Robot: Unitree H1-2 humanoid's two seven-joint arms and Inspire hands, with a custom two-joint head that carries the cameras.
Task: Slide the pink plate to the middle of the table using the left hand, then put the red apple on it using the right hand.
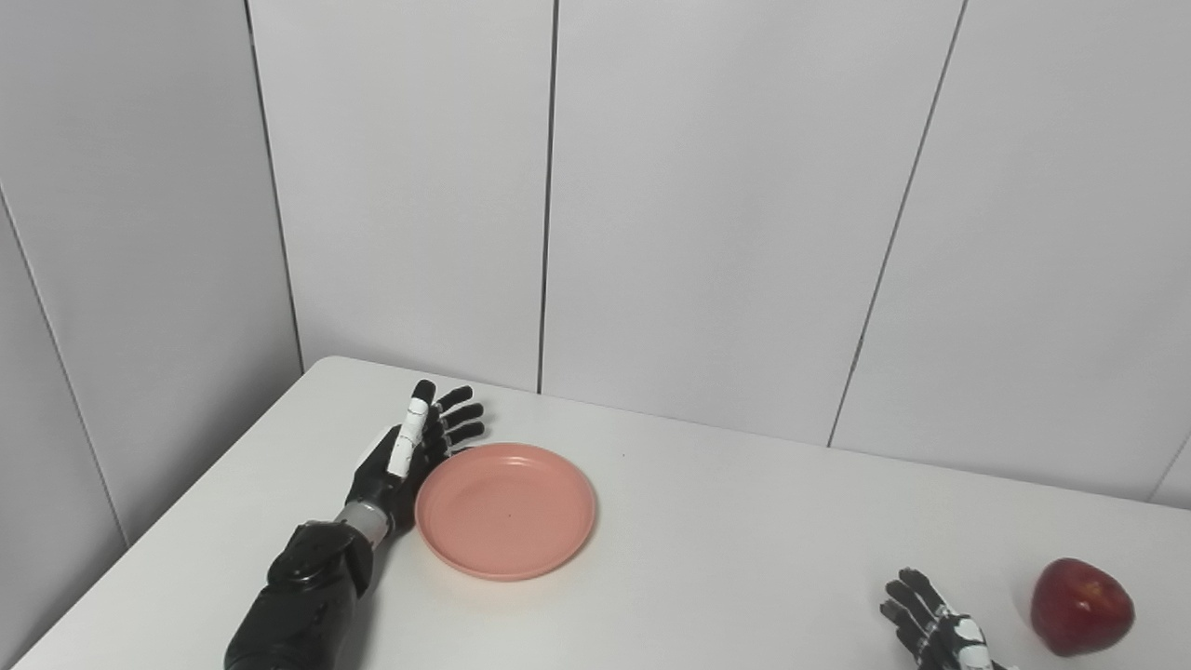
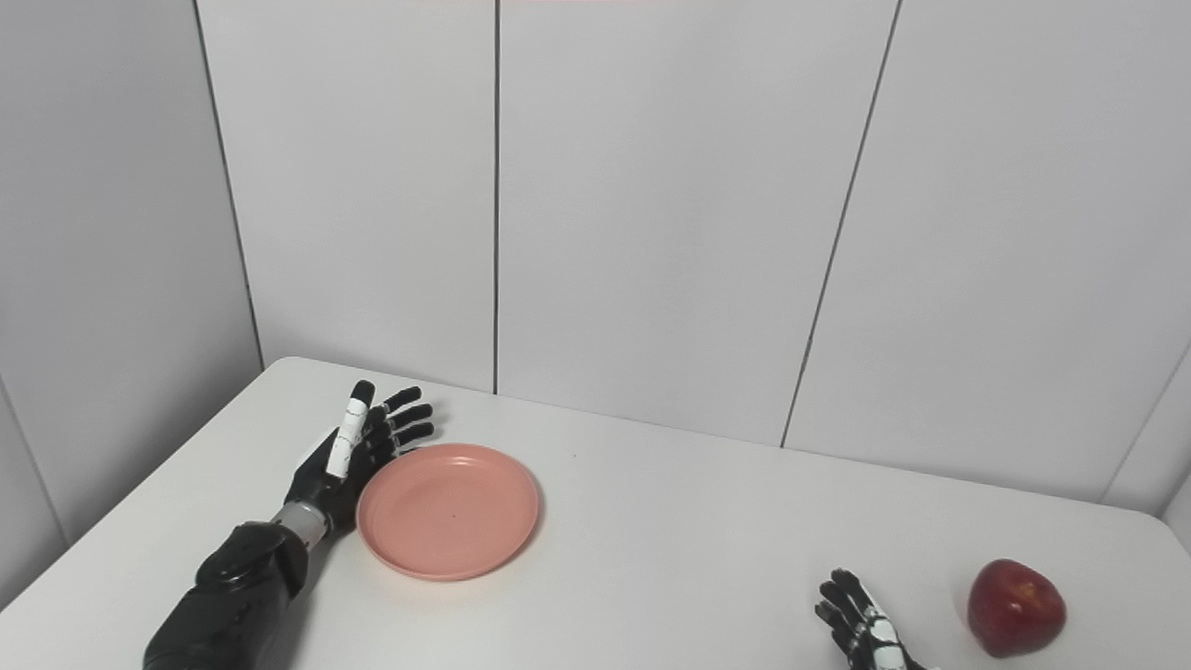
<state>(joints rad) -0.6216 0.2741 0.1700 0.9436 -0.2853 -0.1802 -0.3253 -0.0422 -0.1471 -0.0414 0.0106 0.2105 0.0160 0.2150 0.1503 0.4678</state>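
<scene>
Left hand (image 1: 402, 461) fingers spread, against pink plate (image 1: 505, 510) left rim. Right hand (image 1: 935, 625) fingers spread, near red apple (image 1: 1081, 606).

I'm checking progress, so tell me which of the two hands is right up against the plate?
The left hand: it stands open along the plate's left rim. The right hand is far off, beside the apple.

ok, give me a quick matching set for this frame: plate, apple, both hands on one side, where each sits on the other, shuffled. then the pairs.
Things:
1. pink plate
2. red apple
3. left hand
4. right hand

Places or states:
A. open, at the plate's left rim
B. near right corner of the table
C. open, low at the bottom edge, just left of the apple
D. left of the table's middle, nothing on it

Pairs: 1-D, 2-B, 3-A, 4-C
</scene>
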